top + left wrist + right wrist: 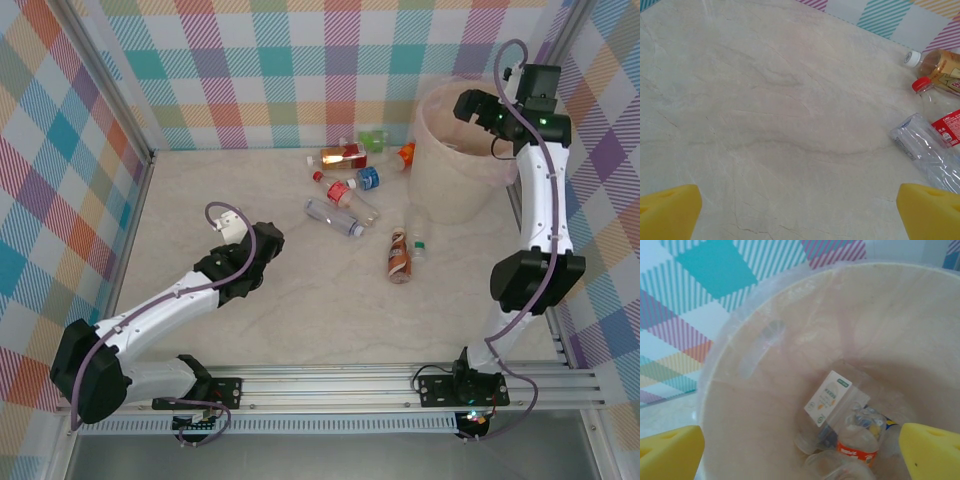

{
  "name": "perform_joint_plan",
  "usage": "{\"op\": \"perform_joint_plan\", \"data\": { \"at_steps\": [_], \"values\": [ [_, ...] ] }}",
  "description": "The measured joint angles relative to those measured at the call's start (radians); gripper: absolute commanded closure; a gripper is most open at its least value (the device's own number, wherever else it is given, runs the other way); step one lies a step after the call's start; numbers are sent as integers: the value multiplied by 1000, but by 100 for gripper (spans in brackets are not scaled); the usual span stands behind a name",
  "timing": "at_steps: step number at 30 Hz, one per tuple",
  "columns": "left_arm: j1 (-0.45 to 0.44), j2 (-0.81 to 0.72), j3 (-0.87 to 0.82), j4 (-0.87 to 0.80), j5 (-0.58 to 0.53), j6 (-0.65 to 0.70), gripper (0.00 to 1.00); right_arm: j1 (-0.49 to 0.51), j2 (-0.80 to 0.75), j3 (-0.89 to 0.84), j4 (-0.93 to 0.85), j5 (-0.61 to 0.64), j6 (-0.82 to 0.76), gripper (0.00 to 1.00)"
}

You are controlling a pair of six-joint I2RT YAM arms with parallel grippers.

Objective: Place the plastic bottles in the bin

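Pale marbled table (200, 180), enclosed by plaid walls (250, 60).

Left: my left pincer (800, 212) hovers well above bare tabletop. Its yellow pads (667, 212) are wide apart with nothing between them, and a crushed clear bottle (930, 150) lies off to its right.

Centre: about eight plastic bottles (350, 185) lie scattered on the table, from the cluster near the back wall to the brown bottle (399, 257) just beside the bin.

Right: the cream bin (450, 190), lined with thin film, stands by the right wall. My right pincer (478, 105) hangs over its mouth, jaws apart and empty. Several binned bottles (855, 440) rest at the bottom.

Step, as I judge it: between a drop and a fetch, with most of the work ahead. The next move calls for a reach to a nearby bottle, jaws squared across its body.

Writing: the white label (827, 397) with a green mark and the red label (947, 127) carry print too small to read.
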Motion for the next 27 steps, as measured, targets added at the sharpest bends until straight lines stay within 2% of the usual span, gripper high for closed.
{"op": "perform_joint_plan", "data": {
  "at_steps": [8, 16, 23, 27],
  "values": [
    [9, 17, 0, 0, 17, 0, 0, 39, -178, -159, 92, -94, 51, 0],
    [14, 44, 1, 1, 35, 0, 0, 150, -377, -428, 195, -176, 88, 0],
    [18, 68, 3, 2, 49, 0, 0, 266, -480, -605, 206, -151, 92, 0],
    [22, 81, 3, 3, 58, 0, 0, 299, -517, -687, 200, -123, 105, 0]
  ]
}}
